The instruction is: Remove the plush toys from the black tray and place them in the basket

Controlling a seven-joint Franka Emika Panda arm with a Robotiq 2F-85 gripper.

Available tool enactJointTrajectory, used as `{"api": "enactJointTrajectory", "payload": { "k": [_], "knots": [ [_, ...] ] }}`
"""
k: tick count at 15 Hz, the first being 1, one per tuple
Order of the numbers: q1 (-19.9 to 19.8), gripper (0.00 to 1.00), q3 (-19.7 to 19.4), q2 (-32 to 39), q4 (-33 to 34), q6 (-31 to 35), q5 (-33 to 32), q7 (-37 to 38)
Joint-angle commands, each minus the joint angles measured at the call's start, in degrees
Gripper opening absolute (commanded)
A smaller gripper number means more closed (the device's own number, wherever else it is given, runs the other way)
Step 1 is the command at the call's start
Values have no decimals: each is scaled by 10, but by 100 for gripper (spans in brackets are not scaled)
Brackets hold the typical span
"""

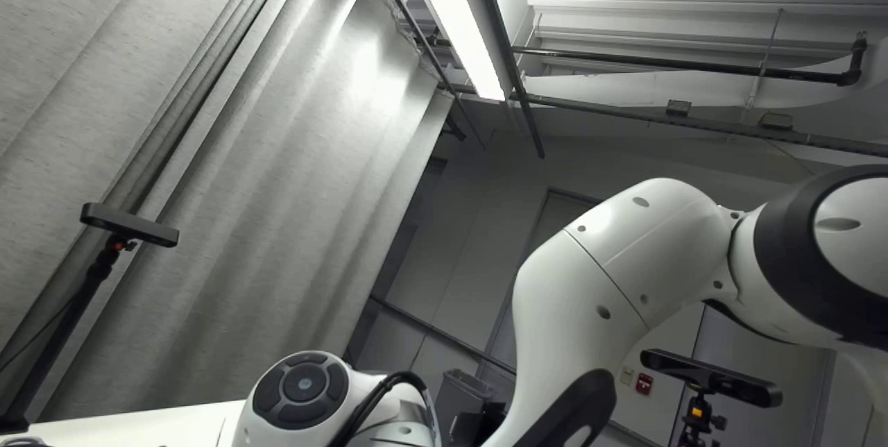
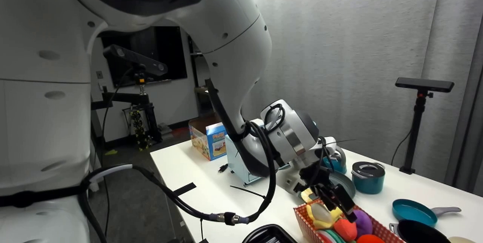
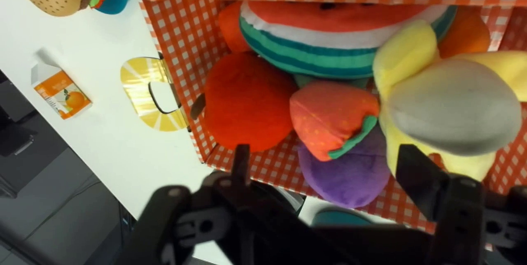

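So the claw [image 3: 329,169] hangs right over the red checkered basket [image 3: 177,43], jaws wide apart. The plush toys [image 3: 234,88] are piled up in there: watermelon slice [image 3: 304,49], strawberry [image 3: 329,112] overlapping a purple one [image 3: 343,180], a round red one [image 3: 251,104], plus a yellow-and-grey one [image 3: 457,106]. In an exterior view, the black tray [image 2: 268,228] sits on the table [image 2: 211,197] beside the basket, partly cut off.

The rounded white arm [image 2: 241,43] has black bands [image 1: 784,246], cables [image 2: 272,177] and hand [image 3: 326,168].

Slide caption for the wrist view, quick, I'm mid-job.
Open gripper above the red-checked basket, with a plush watermelon slice, strawberry and purple toy inside.
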Motion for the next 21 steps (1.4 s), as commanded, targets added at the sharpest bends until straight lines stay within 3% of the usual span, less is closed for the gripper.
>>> {"api": "enactJointTrajectory", "payload": {
  "k": [1,15,20,21],
  "knots": [
    [-5,100,5,-30,-8,0,0,0],
    [-9,100,40,-221,-60,23,132,-48],
    [-9,100,49,-264,-84,19,176,-86],
    [-17,100,57,-229,-58,15,153,-61]
  ]
}}
